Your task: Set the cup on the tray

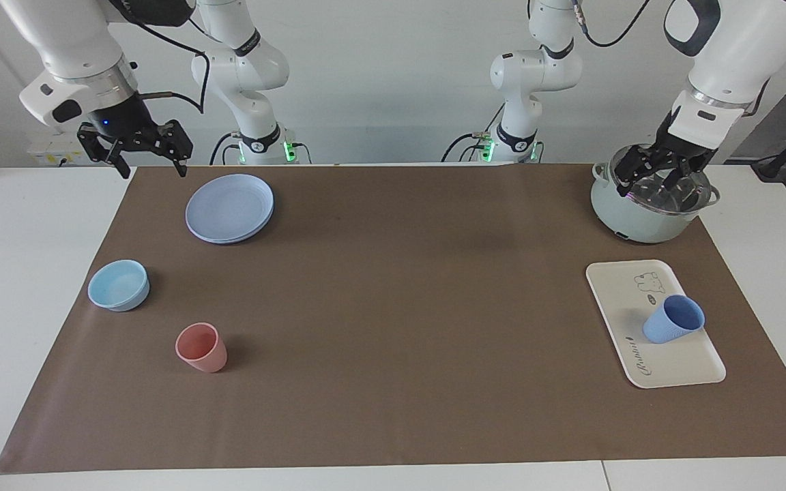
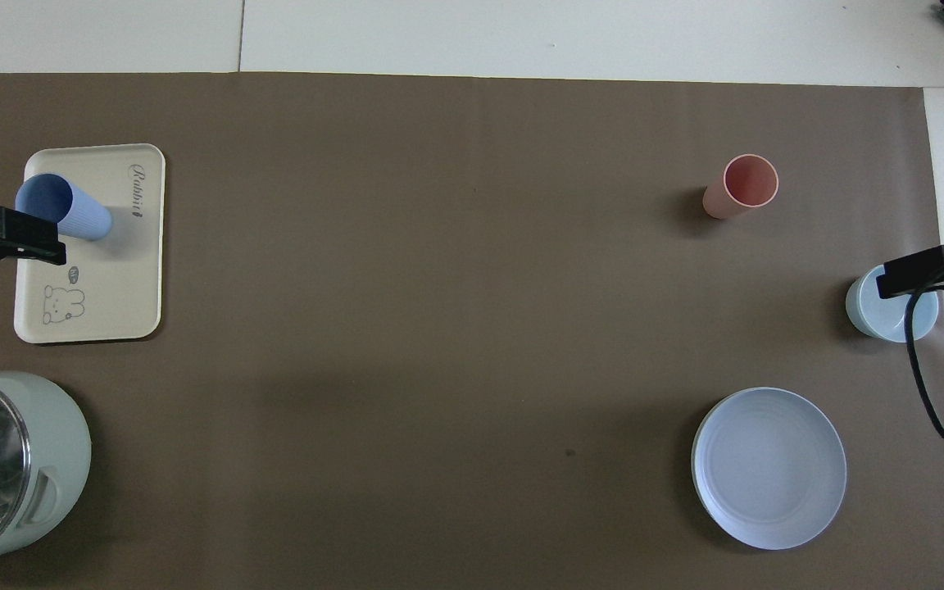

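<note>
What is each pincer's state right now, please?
Left pincer: open, empty, raised near the tray.
Right pincer: open, empty, raised near the bowl.

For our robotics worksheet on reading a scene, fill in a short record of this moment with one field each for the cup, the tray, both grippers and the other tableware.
cup: periwinkle-blue tumbler upright on the tray, held by nothing
tray: cream-white bear-print tray at the left arm's end of the table
left gripper: open, raised near the tray
right gripper: open, raised near the light-blue bowl
other tableware: salmon-pink tumbler, light-blue bowl
task state: cup placed
</note>
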`<state>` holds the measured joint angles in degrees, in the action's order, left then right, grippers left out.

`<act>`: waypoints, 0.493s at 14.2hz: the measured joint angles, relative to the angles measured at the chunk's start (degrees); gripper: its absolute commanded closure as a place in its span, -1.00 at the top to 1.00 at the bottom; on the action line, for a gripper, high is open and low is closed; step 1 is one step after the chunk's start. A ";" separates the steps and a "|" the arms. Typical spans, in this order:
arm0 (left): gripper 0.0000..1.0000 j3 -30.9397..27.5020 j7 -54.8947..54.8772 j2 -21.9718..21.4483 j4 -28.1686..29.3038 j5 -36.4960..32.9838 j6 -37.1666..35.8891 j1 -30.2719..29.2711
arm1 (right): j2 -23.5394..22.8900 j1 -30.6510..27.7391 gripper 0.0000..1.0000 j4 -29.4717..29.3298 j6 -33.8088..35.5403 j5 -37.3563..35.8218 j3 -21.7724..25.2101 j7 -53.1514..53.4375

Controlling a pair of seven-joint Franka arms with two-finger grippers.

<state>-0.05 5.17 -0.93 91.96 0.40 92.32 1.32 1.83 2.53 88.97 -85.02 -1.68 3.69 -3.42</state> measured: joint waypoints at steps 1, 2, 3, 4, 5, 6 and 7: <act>1.00 -0.04 0.00 0.00 -0.01 0.00 0.02 0.00 | 0.00 0.00 1.00 0.00 0.23 0.01 0.02 0.00; 1.00 -0.05 0.00 0.00 -0.03 0.00 0.05 0.00 | 0.00 0.00 1.00 0.00 0.49 0.05 0.04 0.00; 1.00 -0.05 0.00 0.00 -0.04 0.00 0.09 0.00 | 0.00 0.00 1.00 0.00 0.61 0.12 0.04 0.00; 1.00 -0.05 0.00 0.00 -0.05 0.00 0.12 0.00 | 0.00 0.00 1.00 0.00 0.61 0.18 0.04 0.00; 1.00 -0.04 0.00 0.00 -0.05 0.00 0.14 0.00 | 0.00 0.00 1.00 0.00 0.61 0.20 0.04 0.00; 1.00 -0.04 0.00 0.00 -0.05 0.00 0.15 0.00 | 0.00 0.00 1.00 0.00 0.62 0.23 0.04 0.00; 1.00 -0.04 0.00 0.00 -0.06 0.00 0.17 0.00 | 0.00 0.00 1.00 0.00 0.63 0.28 0.04 0.00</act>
<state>-0.09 5.17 -0.93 91.90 0.40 92.49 1.32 1.83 2.53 88.96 -84.40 -1.40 3.74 -3.42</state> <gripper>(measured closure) 0.000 0.000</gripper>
